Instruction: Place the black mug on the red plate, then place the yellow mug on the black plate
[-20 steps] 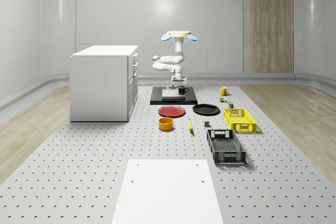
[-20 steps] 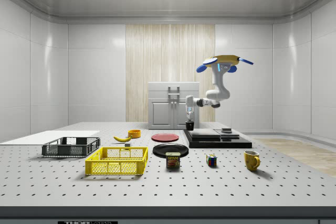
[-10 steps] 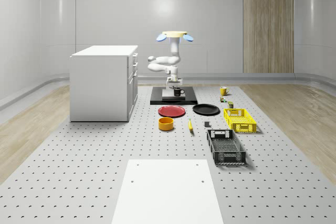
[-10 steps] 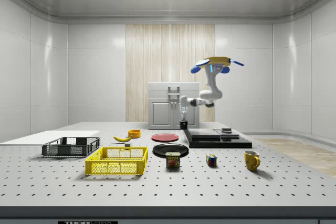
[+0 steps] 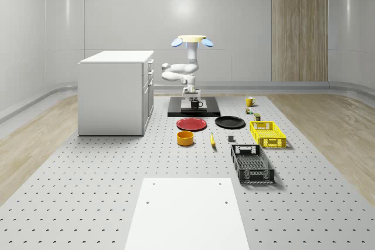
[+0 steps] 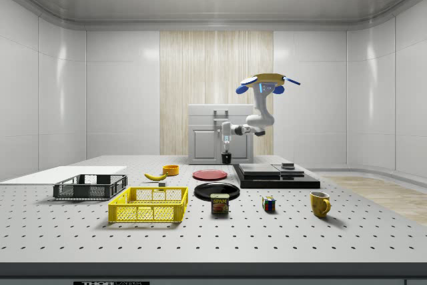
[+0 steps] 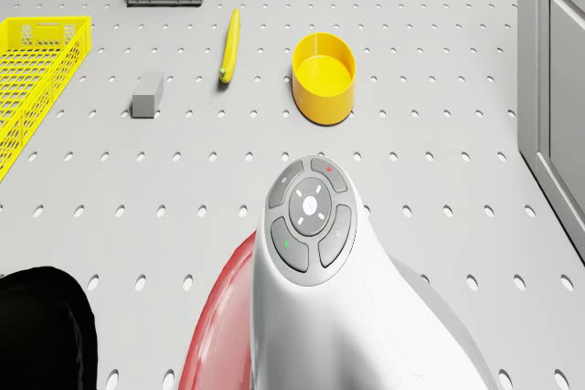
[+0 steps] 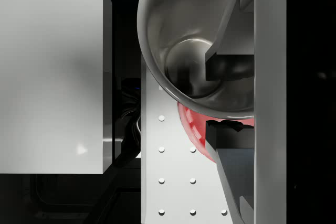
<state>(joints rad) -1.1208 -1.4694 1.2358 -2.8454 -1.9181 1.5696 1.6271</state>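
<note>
Carrying the black mug [image 5: 195, 103], the claw [image 8: 229, 95] is gripping its rim while the drone [image 5: 191, 40] is hovering beyond the red plate [image 5: 191, 124]; next, lowering it onto that plate.

Black mug [image 5: 195, 103], red plate [image 5: 191, 124], yellow bowl [image 7: 324, 77]

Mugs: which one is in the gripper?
The black mug, clamped by the gripper under the hovering drone. The yellow mug stands alone on the table.
</note>
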